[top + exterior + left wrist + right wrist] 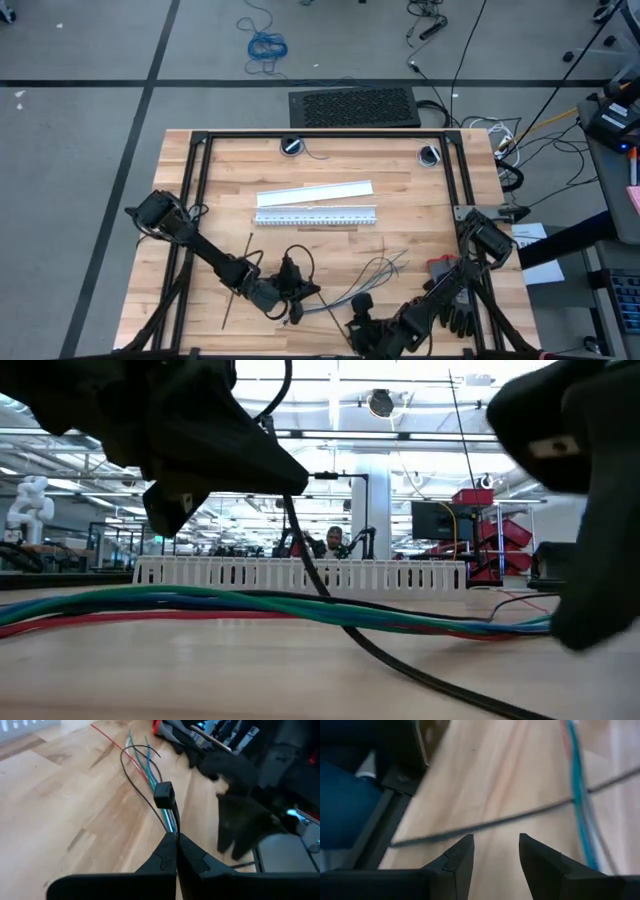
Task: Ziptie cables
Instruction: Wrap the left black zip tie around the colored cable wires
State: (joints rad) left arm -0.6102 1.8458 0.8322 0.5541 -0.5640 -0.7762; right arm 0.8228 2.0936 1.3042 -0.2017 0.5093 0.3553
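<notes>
Left fingers (170, 857): pressed tight together, pinching the ziptie (171, 817) near the worktop's (420, 215) front edge
Right fingers (460, 862): spread apart, holding nothing, front edge too
Ziptie (237, 280): held in the left fingers near the middle of the front edge

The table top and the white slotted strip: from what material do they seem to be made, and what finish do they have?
The table top looks like wood: pale joined planks with visible grain and seams, and a smooth, faintly glossy finish. The white slotted strip seems to be plastic, judging by its even matte white and its regular, evenly cut teeth; painted metal cannot be ruled out.
</notes>
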